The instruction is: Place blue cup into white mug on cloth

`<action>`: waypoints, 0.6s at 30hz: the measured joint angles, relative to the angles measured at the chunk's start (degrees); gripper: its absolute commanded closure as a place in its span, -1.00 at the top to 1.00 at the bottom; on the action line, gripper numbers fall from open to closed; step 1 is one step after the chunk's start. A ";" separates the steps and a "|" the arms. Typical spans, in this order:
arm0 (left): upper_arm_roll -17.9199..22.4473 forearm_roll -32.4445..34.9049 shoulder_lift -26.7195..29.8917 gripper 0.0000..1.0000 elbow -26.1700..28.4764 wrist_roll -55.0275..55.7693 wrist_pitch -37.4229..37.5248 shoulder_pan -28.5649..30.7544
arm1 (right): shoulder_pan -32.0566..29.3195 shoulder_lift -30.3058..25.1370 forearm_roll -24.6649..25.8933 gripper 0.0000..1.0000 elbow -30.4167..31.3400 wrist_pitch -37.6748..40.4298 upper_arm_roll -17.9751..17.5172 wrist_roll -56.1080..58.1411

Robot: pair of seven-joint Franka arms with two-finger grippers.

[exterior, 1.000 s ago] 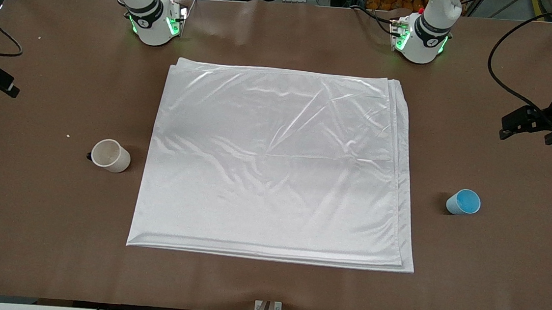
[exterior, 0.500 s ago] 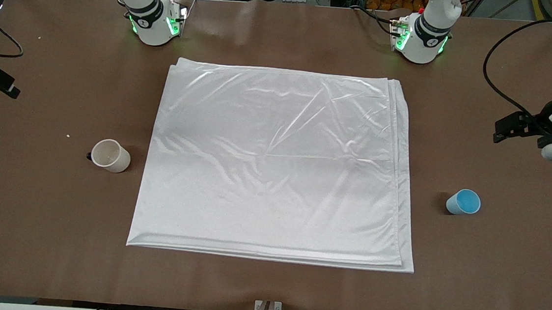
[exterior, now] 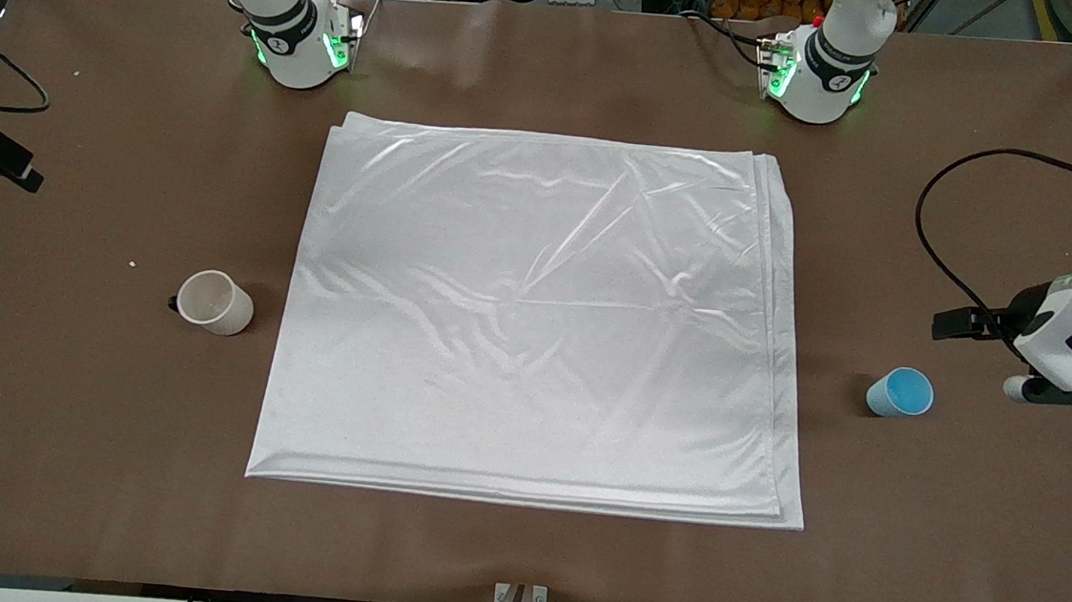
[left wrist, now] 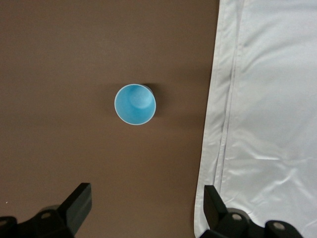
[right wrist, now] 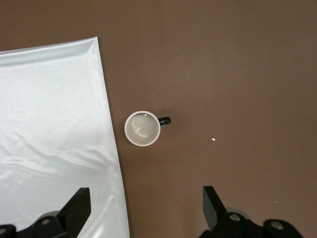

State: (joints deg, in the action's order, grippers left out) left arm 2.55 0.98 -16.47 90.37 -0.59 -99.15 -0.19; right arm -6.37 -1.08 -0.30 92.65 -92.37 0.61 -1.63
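While the left gripper (left wrist: 143,210) hangs with its fingers spread wide and empty above bare table at the left arm's end, we find the blue cup (left wrist: 135,104) upright on the table below it, beside the cloth (exterior: 535,315) but apart from its edge. We note the right gripper (right wrist: 143,210) likewise spread and empty over the right arm's end, where the white mug (right wrist: 142,129) stands upright near the cloth's edge, its black handle turned away from the fabric.
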 measured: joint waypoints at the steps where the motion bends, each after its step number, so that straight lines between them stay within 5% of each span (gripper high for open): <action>1: 0.00 0.00 -0.48 1.00 0.00 -0.04 -0.62 0.27 | 0.11 0.00 0.00 1.00 0.06 0.00 -0.05 0.00; 18: 0.05 1.82 -11.28 1.00 0.01 -1.28 -11.50 2.80 | 0.55 -0.03 0.00 0.98 1.63 -0.91 -0.39 2.86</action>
State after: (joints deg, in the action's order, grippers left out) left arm 2.60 2.80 -27.75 90.39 -1.86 -110.65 2.60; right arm -5.82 -1.11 -0.30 94.28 -93.28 0.22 1.23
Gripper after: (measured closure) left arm 0.000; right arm 0.000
